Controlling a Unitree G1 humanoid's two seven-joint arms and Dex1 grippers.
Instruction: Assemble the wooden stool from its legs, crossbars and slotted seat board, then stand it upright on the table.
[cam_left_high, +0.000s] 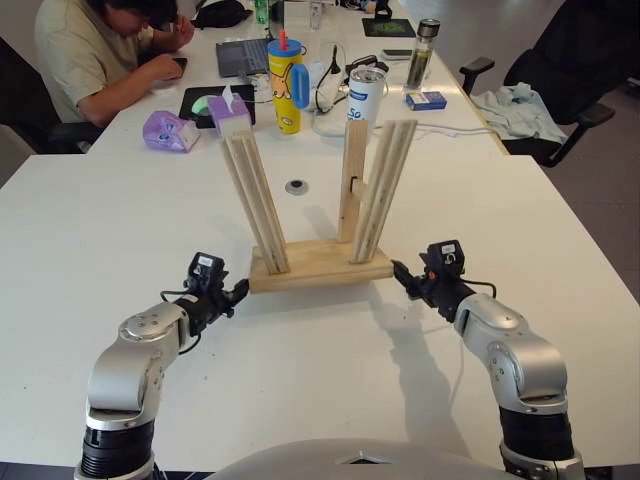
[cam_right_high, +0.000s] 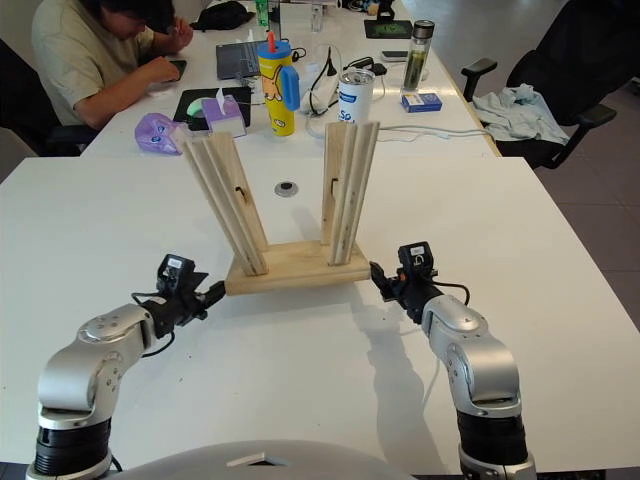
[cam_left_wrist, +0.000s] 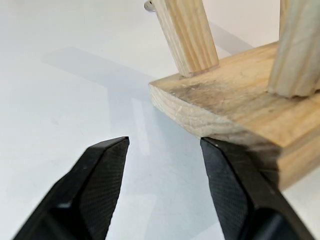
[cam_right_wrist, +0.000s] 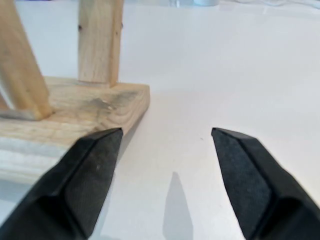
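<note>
left gripper (cam_left_wrist: 165, 145) and right gripper (cam_right_wrist: 167, 131): both held low, fingers (cam_left_wrist: 102, 170) spread apart, tips angled forward and inward; each forearm trails back behind its fingers, elbows bent.

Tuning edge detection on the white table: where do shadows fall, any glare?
Left eye view: soft shadows of the arm behind the right gripper and of the seat board fall on the table toward the robot, no hard glare. Left wrist view: pale shadow bands cross the table beside the board. Right wrist view: a narrow shadow lies between the open fingers.
</note>
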